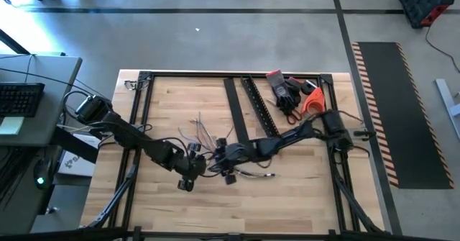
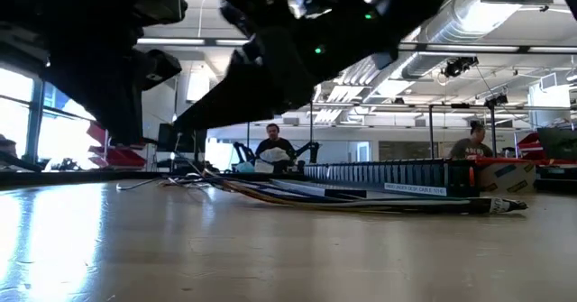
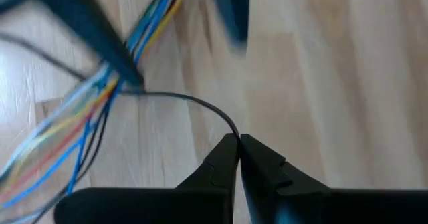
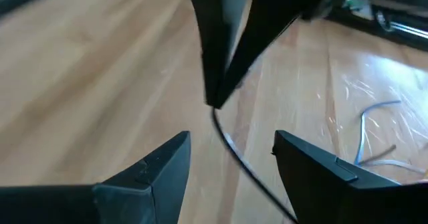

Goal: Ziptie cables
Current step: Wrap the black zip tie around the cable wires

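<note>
The cables (image 1: 205,137) lie as a loose bunch of thin coloured wires near the table's middle. They show blue, yellow and red in the left wrist view (image 3: 80,127) and lie flat in the low view (image 2: 361,198). A thin black strand (image 3: 194,102) arcs out of the bunch; whether it is a zip tie or a wire I cannot tell. My left gripper (image 1: 188,167) (image 3: 238,140) is shut on the strand's free end. My right gripper (image 1: 224,162) (image 4: 231,144) is open just right of the left one, its fingers standing on either side of the strand (image 4: 224,134) without touching it. My left gripper pinches the free end of the thin black strand (image 3: 231,127) between its two fingertips. The fingers (image 4: 221,57) come from above, pointing down at the table. From the pinch the strand curves slackly back to the cable bunch (image 3: 137,90), just over the wood.
Two long black rails (image 1: 251,108) lie beyond the cables, toward the far edge. Black gloves and an orange-handled tool (image 1: 295,93) sit at the far right corner. A black frame (image 1: 144,75) borders the table. People (image 2: 275,149) stand in the room behind.
</note>
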You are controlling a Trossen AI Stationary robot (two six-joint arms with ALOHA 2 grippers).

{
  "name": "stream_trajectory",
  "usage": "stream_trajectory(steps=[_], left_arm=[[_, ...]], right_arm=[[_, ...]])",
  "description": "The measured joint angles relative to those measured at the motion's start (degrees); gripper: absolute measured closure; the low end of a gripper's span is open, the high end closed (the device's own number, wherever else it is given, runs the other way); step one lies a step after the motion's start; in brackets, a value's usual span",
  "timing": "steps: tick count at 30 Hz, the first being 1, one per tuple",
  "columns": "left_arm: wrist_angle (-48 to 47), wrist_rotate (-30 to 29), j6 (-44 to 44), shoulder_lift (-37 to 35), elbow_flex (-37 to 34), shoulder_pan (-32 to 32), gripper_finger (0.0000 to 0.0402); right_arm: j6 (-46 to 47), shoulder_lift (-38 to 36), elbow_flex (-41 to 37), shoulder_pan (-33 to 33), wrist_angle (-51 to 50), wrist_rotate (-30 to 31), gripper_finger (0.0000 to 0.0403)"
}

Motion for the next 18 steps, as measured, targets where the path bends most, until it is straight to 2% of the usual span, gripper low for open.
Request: stream_trajectory(steps=[4,7,10,13,14,18], left_arm=[[-0.27,0.79,0.36,0.0,0.95,-0.01,0.0401],[-0.29,1.61,0.36,0.0,1.03,-0.09,0.0401],[-0.29,1.7,0.28,-0.04,1.05,-0.07,0.0401],[-0.83,1.53,0.11,-0.04,1.13,-0.04,0.0398],[-1.79,1.6,0.11,-0.05,1.14,-0.04,0.0393],[-10.07,-0.31,-1.22,-1.48,1.14,0.07,0.0363]], right_arm=[[-3.75,4.1,6.76,0.0,-6.1,-2.02,0.0201],[-4.4,6.18,10.32,0.09,-8.11,-5.11,0.0224],[-3.59,6.83,11.38,0.04,-9.28,-5.9,0.028],[-0.8,6.83,11.16,0.04,-10.13,-5.86,0.0366],[0.37,6.83,11.16,0.04,-10.99,-5.9,0.0384],[6.83,6.59,9.38,0.54,-12.64,-5.68,0.04]])
